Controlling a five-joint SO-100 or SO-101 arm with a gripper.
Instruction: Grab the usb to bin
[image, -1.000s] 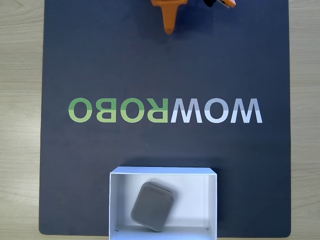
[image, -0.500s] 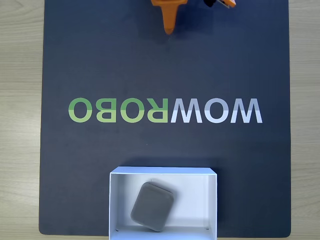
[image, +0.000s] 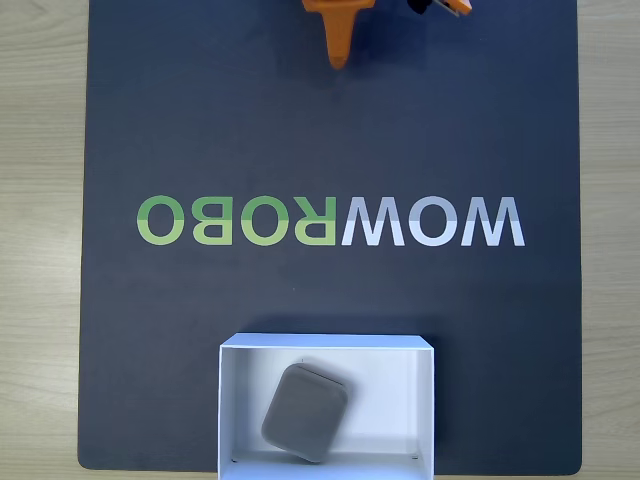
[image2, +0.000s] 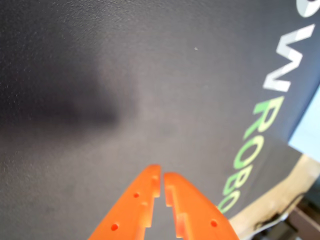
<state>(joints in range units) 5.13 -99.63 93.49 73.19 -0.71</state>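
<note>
While the usb (image: 305, 412) lies tilted inside the bin (image: 427, 400), the orange gripper (image2: 162, 176) hangs clenched and empty. It sits at the mat's (image: 200, 120) far edge, well apart from both.

in the fixed view the gripper (image: 339, 60) sits at the top edge of the mat (image: 150, 120), its tip over bare mat. the lettering (image: 330, 221) runs across the mat below it. the bin (image: 425, 400) lies well apart from the gripper at the bottom edge, and the usb (image: 304, 412) rests tilted inside it.
</note>
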